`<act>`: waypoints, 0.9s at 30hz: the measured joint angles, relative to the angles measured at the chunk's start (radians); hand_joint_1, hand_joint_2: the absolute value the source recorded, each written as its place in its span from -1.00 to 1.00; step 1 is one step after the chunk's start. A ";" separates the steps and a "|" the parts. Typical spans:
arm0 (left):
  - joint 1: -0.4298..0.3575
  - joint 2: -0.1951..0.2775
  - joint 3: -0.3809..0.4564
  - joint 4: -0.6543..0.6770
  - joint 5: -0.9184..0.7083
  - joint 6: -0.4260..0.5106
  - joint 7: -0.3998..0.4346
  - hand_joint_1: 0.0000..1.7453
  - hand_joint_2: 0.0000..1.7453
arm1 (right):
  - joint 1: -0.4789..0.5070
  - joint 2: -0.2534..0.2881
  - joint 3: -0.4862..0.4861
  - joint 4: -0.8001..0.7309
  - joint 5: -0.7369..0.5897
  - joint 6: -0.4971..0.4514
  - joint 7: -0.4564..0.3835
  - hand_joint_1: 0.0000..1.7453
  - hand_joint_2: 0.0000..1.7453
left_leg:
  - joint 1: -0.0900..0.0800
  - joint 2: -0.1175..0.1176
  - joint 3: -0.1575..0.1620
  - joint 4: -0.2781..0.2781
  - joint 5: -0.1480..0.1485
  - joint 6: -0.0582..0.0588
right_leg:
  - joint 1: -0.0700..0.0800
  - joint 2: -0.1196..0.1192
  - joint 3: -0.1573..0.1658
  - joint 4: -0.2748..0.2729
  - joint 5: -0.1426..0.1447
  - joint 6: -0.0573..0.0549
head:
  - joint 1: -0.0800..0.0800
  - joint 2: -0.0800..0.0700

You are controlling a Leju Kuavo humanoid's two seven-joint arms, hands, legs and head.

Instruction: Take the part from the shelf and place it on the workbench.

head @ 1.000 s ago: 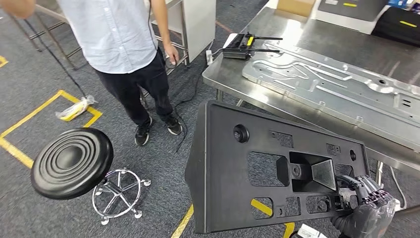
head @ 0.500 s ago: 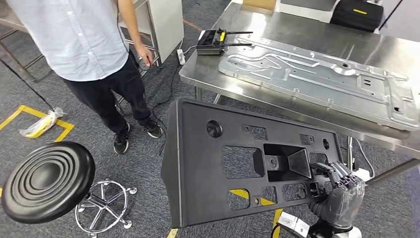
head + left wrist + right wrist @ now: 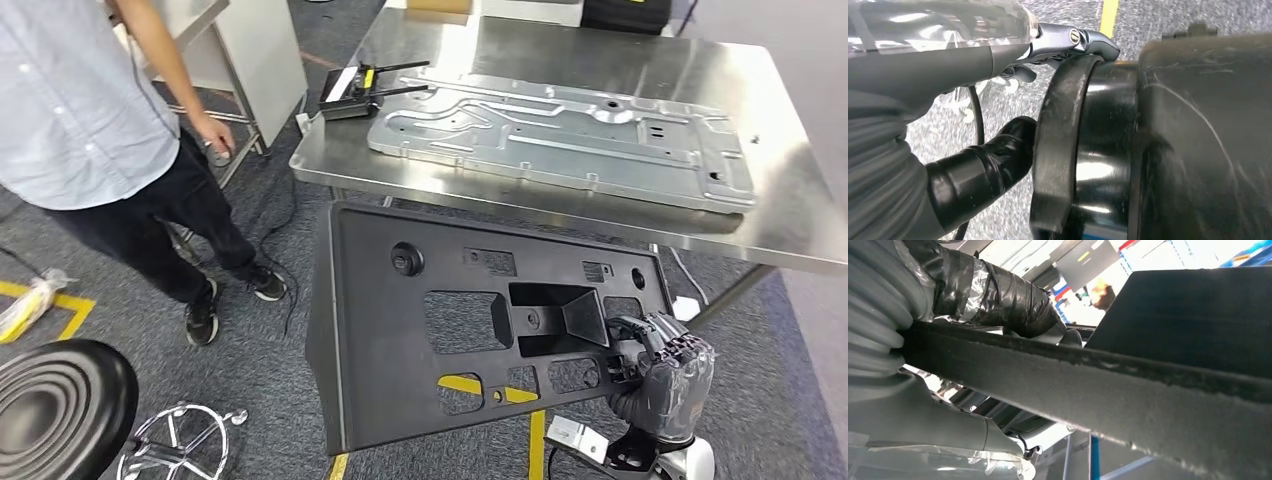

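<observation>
Right hand (image 3: 655,375) grips part (image 3: 470,330) at lower right corner; left hand (image 3: 973,165) holds its far edge; we read workbench (image 3: 780,215) at 12 o'clock, part's long axis parallel to bench edge.

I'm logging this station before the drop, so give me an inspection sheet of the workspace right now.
Surface: steel workbench, bare along its near edge.
Job's things: black part held upright in front of the bench, not yet on it.
Clutter: grey metal panel and black router on the bench.
Hands: right hand grips the part's lower corner; left hand grips a round rim on the part.
Cables: dark cable on the floor by the bench leg.
Surroundings: person standing close, black stool, yellow floor tape.
</observation>
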 joint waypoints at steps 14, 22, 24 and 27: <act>0.001 -0.003 -0.006 0.002 0.000 -0.007 0.000 -1.00 1.00 | -0.018 -0.002 0.015 0.028 0.003 0.000 0.004 1.00 1.00 | -0.002 0.047 0.045 -0.144 0.052 0.043 | 0.006 -0.060 -0.141 0.262 -0.085 0.041 | 0.006 0.000; 0.001 -0.001 -0.006 0.002 0.000 -0.011 -0.002 -1.00 1.00 | -0.032 -0.006 0.026 0.033 0.004 -0.001 0.012 1.00 1.00 | -0.017 0.093 0.057 -0.142 0.030 0.020 | 0.024 -0.094 -0.014 0.002 0.002 -0.008 | 0.005 0.000; 0.001 0.000 -0.006 0.002 0.000 -0.011 -0.004 -1.00 1.00 | -0.036 -0.007 0.031 0.035 0.004 -0.001 0.012 1.00 1.00 | -0.016 0.057 0.030 -0.075 -0.013 0.011 | 0.015 -0.077 -0.005 -0.011 0.010 -0.016 | 0.002 0.000; -0.004 0.000 -0.006 0.002 0.000 -0.010 -0.011 -1.00 1.00 | -0.039 -0.007 0.043 0.041 0.004 -0.001 0.012 1.00 1.00 | -0.016 0.026 -0.050 0.097 -0.083 0.002 | 0.016 -0.045 -0.004 -0.011 0.011 -0.020 | 0.000 0.000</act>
